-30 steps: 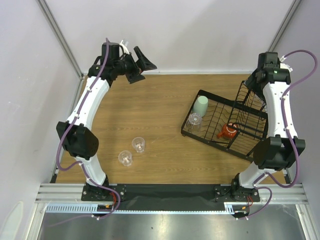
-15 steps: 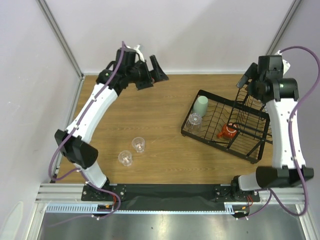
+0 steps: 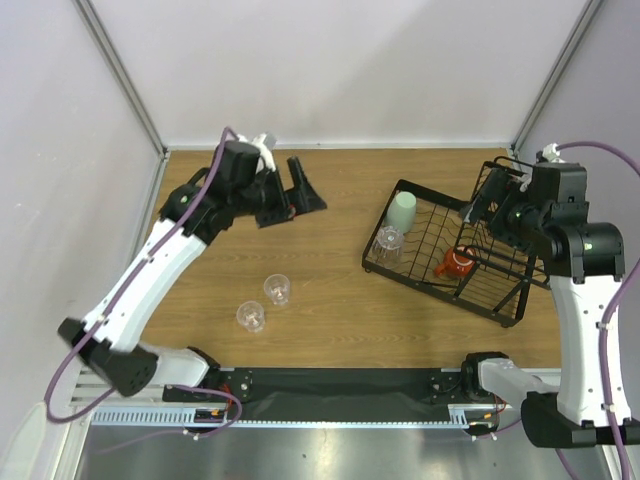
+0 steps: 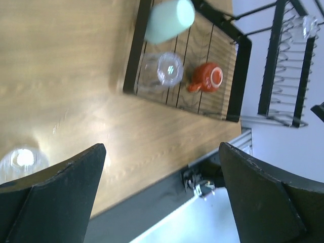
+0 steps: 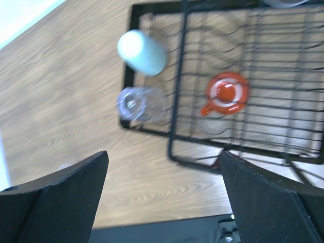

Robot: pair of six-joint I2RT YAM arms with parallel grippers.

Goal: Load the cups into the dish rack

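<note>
The black wire dish rack [image 3: 420,275] stands at the right of the table. In its tray sit a mint-green cup [image 3: 402,210], a clear cup [image 3: 388,240] and an orange mug [image 3: 455,263]. Two more clear cups [image 3: 277,289] [image 3: 250,316] stand on the bare wood at front left. My left gripper [image 3: 292,200] hovers open and empty over the back left of the table, well away from them. My right gripper [image 3: 482,205] hangs open and empty above the rack's taller section. The right wrist view looks down on the mint cup [image 5: 142,50], clear cup [image 5: 139,104] and mug [image 5: 226,93].
The left wrist view takes in the rack [image 4: 238,76], its mint cup [image 4: 169,20], clear cup [image 4: 167,70] and mug [image 4: 207,78], plus one clear cup [image 4: 20,159] at lower left. White walls enclose the table at back and sides. A black strip and metal rail run along the near edge.
Both arms have come forward from the back wall. The left gripper moved forward over the table, and the right gripper came forward over the rack. No cup has moved.
</note>
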